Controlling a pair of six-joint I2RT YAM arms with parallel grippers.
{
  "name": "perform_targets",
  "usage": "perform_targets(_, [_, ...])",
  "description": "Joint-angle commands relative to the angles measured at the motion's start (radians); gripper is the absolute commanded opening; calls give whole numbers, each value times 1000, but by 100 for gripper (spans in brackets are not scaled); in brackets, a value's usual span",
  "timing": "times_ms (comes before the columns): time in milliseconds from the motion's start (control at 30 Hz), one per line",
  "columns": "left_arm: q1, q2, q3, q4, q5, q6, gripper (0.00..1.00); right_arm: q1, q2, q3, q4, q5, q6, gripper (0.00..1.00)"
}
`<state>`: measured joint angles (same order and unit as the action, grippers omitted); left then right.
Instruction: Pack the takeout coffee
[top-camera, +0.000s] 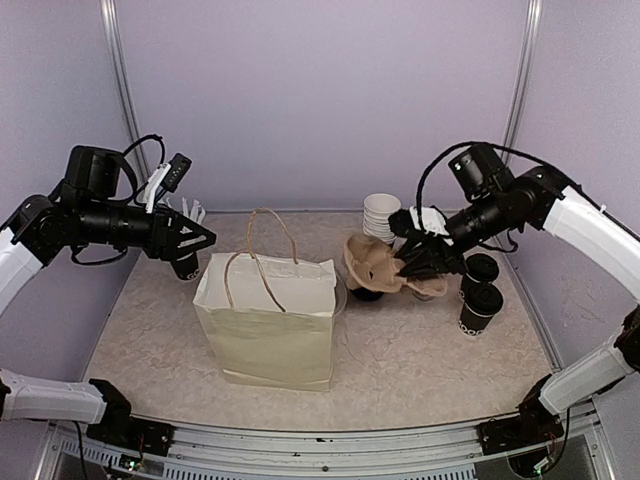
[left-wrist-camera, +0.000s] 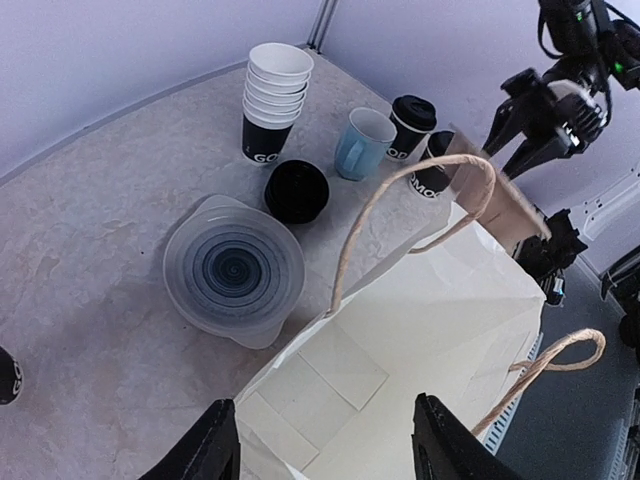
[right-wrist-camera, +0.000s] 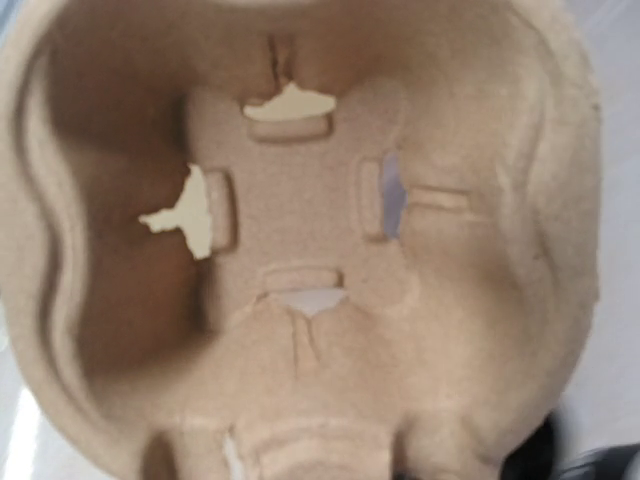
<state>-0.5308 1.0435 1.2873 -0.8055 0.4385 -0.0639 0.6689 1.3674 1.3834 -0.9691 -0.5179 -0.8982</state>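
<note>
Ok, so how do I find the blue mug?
Start at the big white paper bag in the middle of the table. Past its open top stands a row of cups: the mug sits between the tall stack of paper cups and the black cups with lids. It is the only light blue one.

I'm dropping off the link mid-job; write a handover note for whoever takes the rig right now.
Left gripper: open, empty, above the paper bag's mouth.
Right gripper: shut on the pulp cup carrier, lifted and tilted.
Takeout coffee: rear cup and front cup, both lidded, stand right of the carrier, outside the bag.
Done: carrier picked up.
Left: probably bag the carrier.
</note>
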Motion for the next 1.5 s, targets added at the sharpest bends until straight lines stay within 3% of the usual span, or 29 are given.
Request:
perform_targets(0, [48, -62, -28, -33, -66, -75, 60, -41, 21, 209, -48, -230, 67, 16])
perform_targets(200, [135, -97, -178, -59, -228, -165, 60, -36, 126, 456, 58, -486, 259, 15])
perform_targets(367, [183, -126, -382, 36, -202, -234, 57, 39, 235, 585, 156, -556, 358, 14])
perform_targets(467, [199, -117, -459, 92, -113, -263, 56, 101, 295, 638, 173, -551, 374, 14])
perform_targets(633, [155, -137, -533, 233, -55, -342, 55, 183, 356, 626, 244, -534, 424, 14])
perform_targets(967, [-135, -10, -569, 423, -72, -427, 53, 233, 396, 539, 327, -421, 506, 11])
perform_targets(1467, [-142, 51, -526, 383, -97, -390, 54, 232, 289, 352, 272, -355, 469, 9])
